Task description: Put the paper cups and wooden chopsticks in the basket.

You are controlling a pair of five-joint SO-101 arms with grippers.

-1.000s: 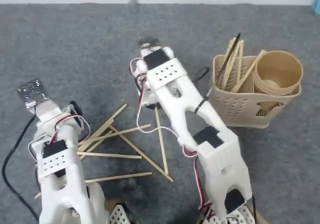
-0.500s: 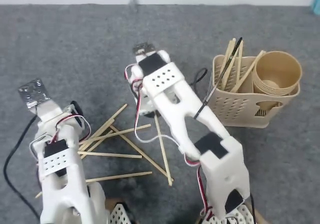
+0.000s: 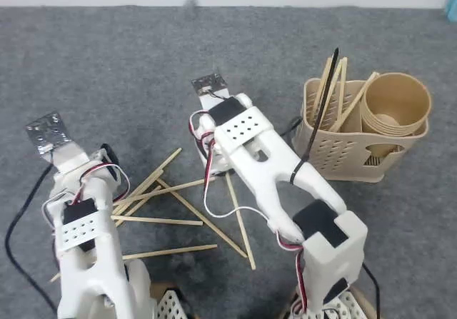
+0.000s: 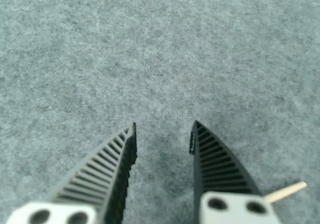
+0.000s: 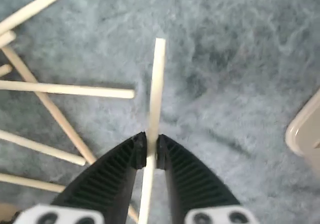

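Pinches one pale, round wooden chopstick [image 5: 156, 93] in the right gripper [image 5: 151, 151], ridged black fingers pressed together on it partway along. Leaves the far end of the stick pointing out past the fingertips and the near end running back under the wrist. Cannot tell whether the stick clears the grey carpeted table [image 3: 128, 62]. Sits just beside the scatter of loose wooden chopsticks [image 3: 161, 190] lying crossed on the carpet. Holds the left gripper [image 4: 164, 131] spread apart with nothing between its fingers, over bare carpet, one stick end [image 4: 285, 191] close by a finger. Places the beige perforated plastic basket [image 3: 335, 155] well apart from the pinched stick, with stacked tan paper cups [image 3: 396, 105] inside one end and several upright chopsticks [image 3: 332, 83] in the other.
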